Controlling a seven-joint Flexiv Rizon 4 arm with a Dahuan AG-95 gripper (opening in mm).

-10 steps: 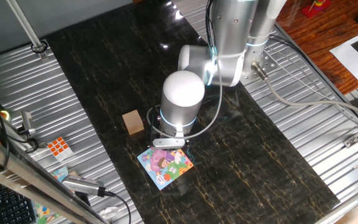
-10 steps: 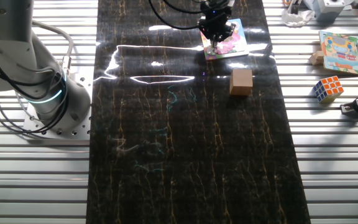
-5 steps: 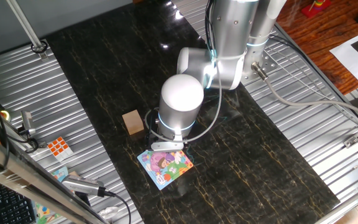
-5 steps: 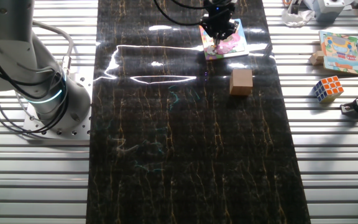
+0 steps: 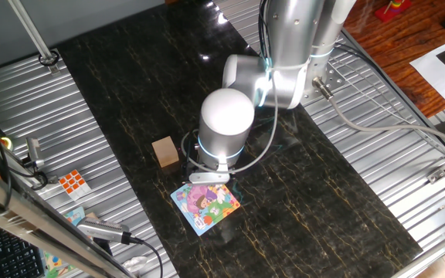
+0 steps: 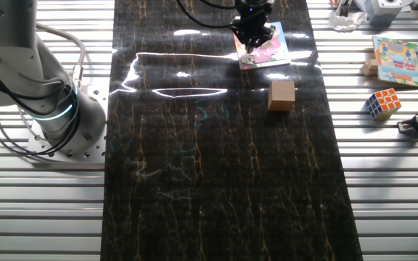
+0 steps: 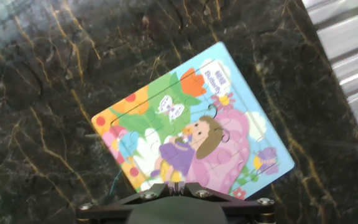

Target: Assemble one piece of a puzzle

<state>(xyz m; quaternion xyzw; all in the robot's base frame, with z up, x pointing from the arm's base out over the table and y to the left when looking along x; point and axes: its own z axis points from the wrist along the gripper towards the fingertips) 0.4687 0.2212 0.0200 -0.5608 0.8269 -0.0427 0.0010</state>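
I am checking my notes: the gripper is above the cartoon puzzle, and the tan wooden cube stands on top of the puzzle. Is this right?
Not quite. The tan wooden cube stands on the dark table beside the puzzle, apart from it, not on top of it; both fixed views show the gap. The gripper is indeed above the puzzle.
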